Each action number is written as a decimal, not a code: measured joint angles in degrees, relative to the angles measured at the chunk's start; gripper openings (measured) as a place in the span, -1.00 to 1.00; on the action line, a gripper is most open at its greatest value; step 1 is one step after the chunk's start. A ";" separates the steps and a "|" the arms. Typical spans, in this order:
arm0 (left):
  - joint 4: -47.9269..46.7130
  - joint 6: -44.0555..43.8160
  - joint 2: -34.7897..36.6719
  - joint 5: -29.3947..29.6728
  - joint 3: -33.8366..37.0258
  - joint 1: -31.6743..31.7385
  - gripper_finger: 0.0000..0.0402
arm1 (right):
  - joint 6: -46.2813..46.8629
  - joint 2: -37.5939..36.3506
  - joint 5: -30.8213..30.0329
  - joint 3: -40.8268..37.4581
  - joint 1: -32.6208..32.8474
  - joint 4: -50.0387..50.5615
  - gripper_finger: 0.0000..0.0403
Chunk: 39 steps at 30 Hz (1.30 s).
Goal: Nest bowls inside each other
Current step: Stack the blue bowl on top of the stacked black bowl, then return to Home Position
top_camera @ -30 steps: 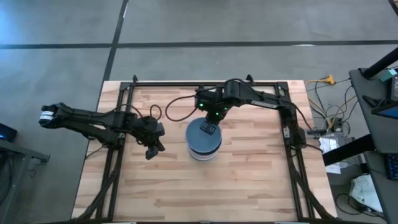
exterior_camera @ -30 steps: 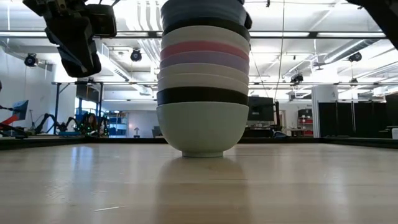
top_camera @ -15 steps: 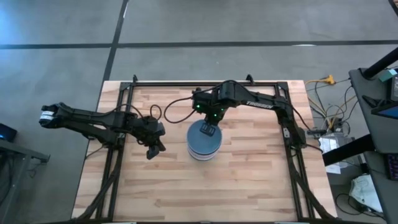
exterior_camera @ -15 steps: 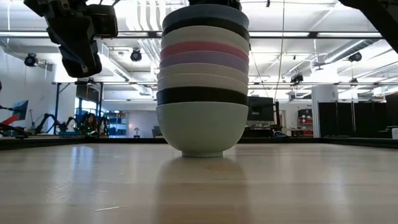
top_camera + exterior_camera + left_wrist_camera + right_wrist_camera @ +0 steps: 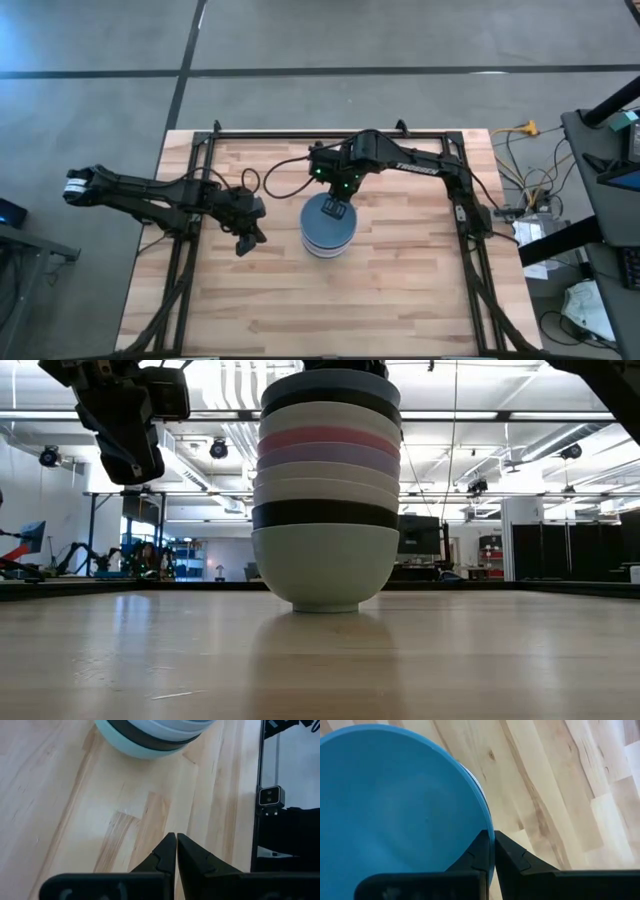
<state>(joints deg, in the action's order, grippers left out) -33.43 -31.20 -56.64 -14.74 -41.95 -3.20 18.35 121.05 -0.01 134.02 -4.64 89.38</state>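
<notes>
My right pincer [image 5: 337, 209] hangs over the stack of smooth round nested bowls [image 5: 328, 226], its two dark fingers [image 5: 481, 851] pressed together, tips pinching the rim of the top blue bowl [image 5: 395, 815] on its 12 o'clock side. My left pincer [image 5: 243, 243] waits at the stack's 9 o'clock, near it but clear of it, raised off the worktop [image 5: 400, 290], fingers [image 5: 167, 851] closed on nothing.

The stack stands near the middle of the pale wooden plank worktop. From 3 through 6 to 8 o'clock the boards lie bare out to the edges; the black metal frame [image 5: 470, 215] runs along the sides and back.

In the low view the bowls sit one in another, glossy and even: a mint green bowl [image 5: 325, 565] at the bottom, then a black band [image 5: 325, 514], two white bands [image 5: 325, 488], lavender [image 5: 328, 456], pink [image 5: 328, 436], white [image 5: 330, 415], black [image 5: 330, 397] and blue [image 5: 330, 380] at the top.

The wood is light, jointed, faintly reflective. Beyond it a large hall shows, with ceiling lights [image 5: 215, 448] and dark equipment [image 5: 560, 555]; grey floor [image 5: 300, 50] surrounds the worktop.
</notes>
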 joint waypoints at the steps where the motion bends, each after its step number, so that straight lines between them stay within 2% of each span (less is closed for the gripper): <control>1: 0.00 0.00 0.02 0.00 0.00 0.00 -1.00 | -0.01 -0.03 0.00 -0.23 0.00 -0.07 -0.95; 12: -0.01 0.01 0.08 -0.04 0.02 0.00 -1.00 | -1.09 -0.28 0.02 -4.88 -0.02 -2.34 -0.95; 21: -0.02 0.02 0.20 -0.11 0.07 0.00 -1.00 | -1.05 -0.19 0.12 -4.54 0.11 -3.07 -0.93; 33: -0.02 0.05 0.20 -0.11 0.09 0.00 -1.00 | -0.37 -0.13 -0.09 -4.27 0.11 -2.99 -0.43; 39: -0.02 0.07 0.20 -0.11 0.09 0.00 -1.00 | -0.37 -0.72 -0.07 -1.77 0.11 -2.34 -0.31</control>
<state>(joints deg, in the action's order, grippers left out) -33.45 -31.14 -56.45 -14.85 -41.87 -3.20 17.98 120.33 -0.08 132.25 -4.54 87.04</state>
